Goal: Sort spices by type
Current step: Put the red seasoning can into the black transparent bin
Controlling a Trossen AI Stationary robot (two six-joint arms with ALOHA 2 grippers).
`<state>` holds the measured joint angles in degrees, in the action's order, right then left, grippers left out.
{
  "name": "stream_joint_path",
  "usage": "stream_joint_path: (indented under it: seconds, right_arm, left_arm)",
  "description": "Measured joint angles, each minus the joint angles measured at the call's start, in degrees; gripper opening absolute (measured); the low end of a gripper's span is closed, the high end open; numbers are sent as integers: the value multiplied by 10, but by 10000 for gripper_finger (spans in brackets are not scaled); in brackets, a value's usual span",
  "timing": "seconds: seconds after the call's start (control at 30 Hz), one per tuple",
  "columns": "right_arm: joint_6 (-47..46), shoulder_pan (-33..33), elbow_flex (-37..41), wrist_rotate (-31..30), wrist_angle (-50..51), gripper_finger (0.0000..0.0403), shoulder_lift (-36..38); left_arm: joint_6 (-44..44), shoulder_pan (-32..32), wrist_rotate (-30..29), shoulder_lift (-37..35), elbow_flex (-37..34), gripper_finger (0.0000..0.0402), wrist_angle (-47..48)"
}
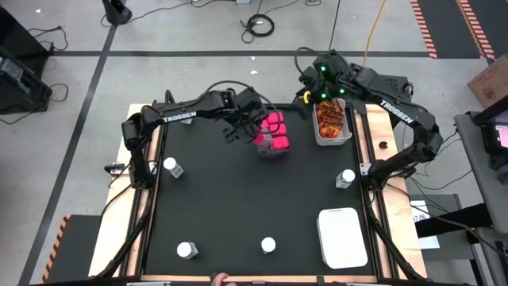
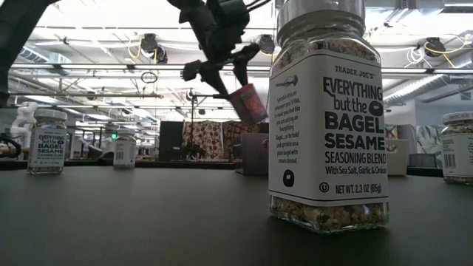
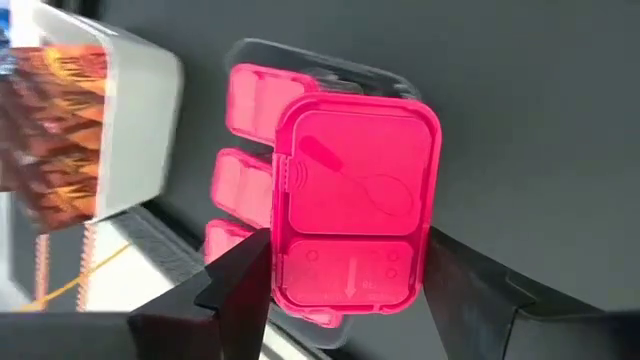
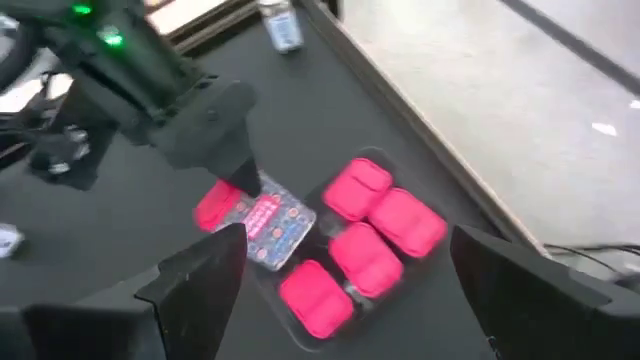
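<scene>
My left gripper (image 3: pixel 345 245) is shut on a bright pink pack (image 3: pixel 355 200) and hangs just left of a shallow tray (image 1: pixel 275 152) at the table's far middle. Several more pink packs (image 1: pixel 275 131) lie in that tray. Right of it, a white bin (image 1: pixel 332 139) holds orange-red sachets (image 1: pixel 330 119). My right gripper (image 1: pixel 309 95) stands open and high above the table by the bin's far left corner, pointing toward the pink tray. Little jars with white lids (image 1: pixel 171 167) (image 1: pixel 346 179) (image 1: pixel 268 245) stand upright on the black mat. My left gripper pinches the pink pack between its two fingers (image 3: pixel 235 285), on two opposite sides near one end (image 3: pixel 285 285). The fingers slant down from the table's left. The pack is lifted clear and hangs tilted below the fingers (image 2: pixel 250 103), its broad face toward the wrist camera.
An open white bin (image 1: pixel 343 237) lies at the near right. One more jar (image 1: pixel 186 250) stands at the near left. In the low view one jar (image 2: pixel 329 118) stands close in front and hides part of the table. The mat's middle (image 1: pixel 254 199) is bare.
</scene>
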<state>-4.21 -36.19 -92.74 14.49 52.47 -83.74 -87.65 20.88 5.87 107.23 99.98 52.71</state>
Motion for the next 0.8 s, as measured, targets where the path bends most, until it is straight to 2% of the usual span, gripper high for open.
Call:
stream_joint_path:
  seconds: [0.2,0.4,0.8]
  right_arm:
    - [-2,18,58,5,-54,345,0]
    - [-26,33,94,7,-60,345,0]
    - [-35,42,102,4,-59,345,0]
  left_arm:
    - [-16,1,0,21,0,221,6]
    - [-17,3,-1,37,0,221,-3]
    - [-28,2,-1,48,0,221,3]
